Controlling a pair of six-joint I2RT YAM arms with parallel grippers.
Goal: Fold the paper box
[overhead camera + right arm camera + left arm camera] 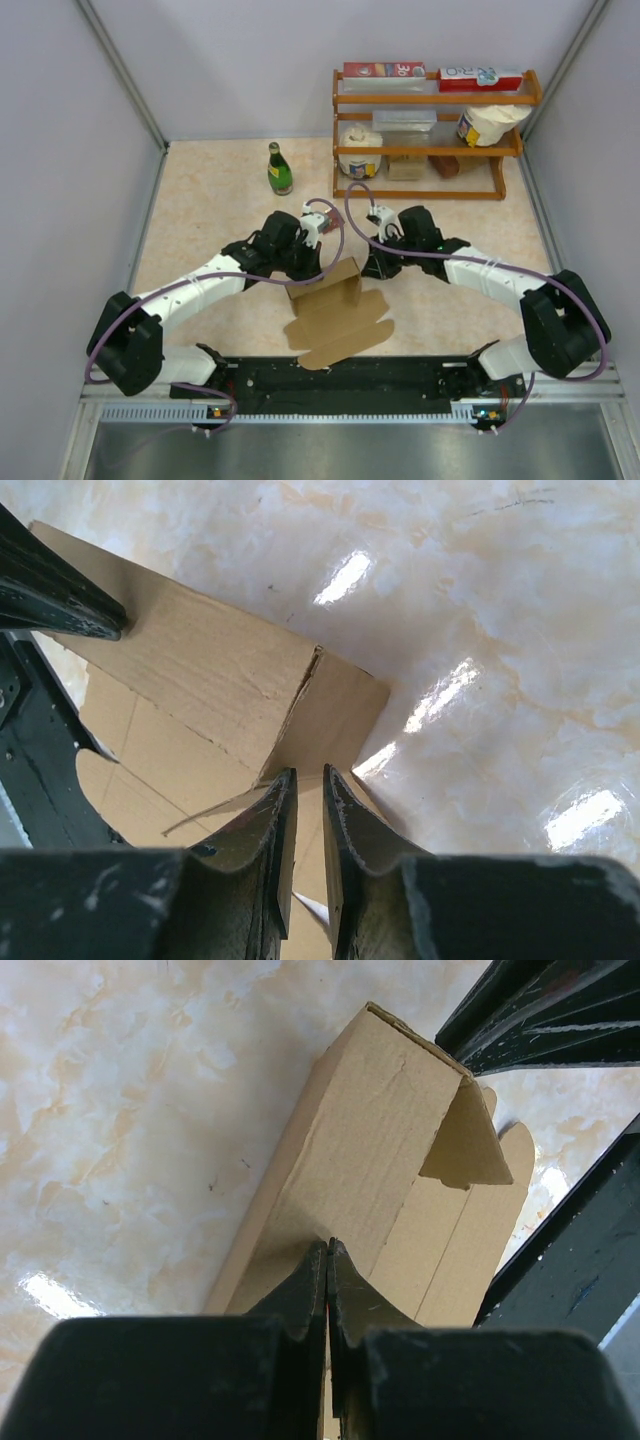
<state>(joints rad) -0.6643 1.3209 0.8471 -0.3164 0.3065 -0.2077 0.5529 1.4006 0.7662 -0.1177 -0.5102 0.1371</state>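
The paper box [335, 310] is plain brown cardboard at the table's centre, partly folded. A raised rectangular section stands at the back and flat rounded flaps lie toward the near edge. My left gripper [300, 268] is near the raised section's middle. In the left wrist view its fingers [328, 1250] are pressed together on a thin cardboard edge of the box [380, 1130]. My right gripper [374, 266] is at the right end. In the right wrist view its fingers [308, 780] stand a narrow gap apart over the end wall of the box [200, 670], with nothing clearly pinched.
A green bottle [279, 168] stands at the back left. A wooden shelf [430, 135] with printed cartons, jars and boxes stands at the back right. The black rail [340, 380] runs along the near edge, just past the box's flaps.
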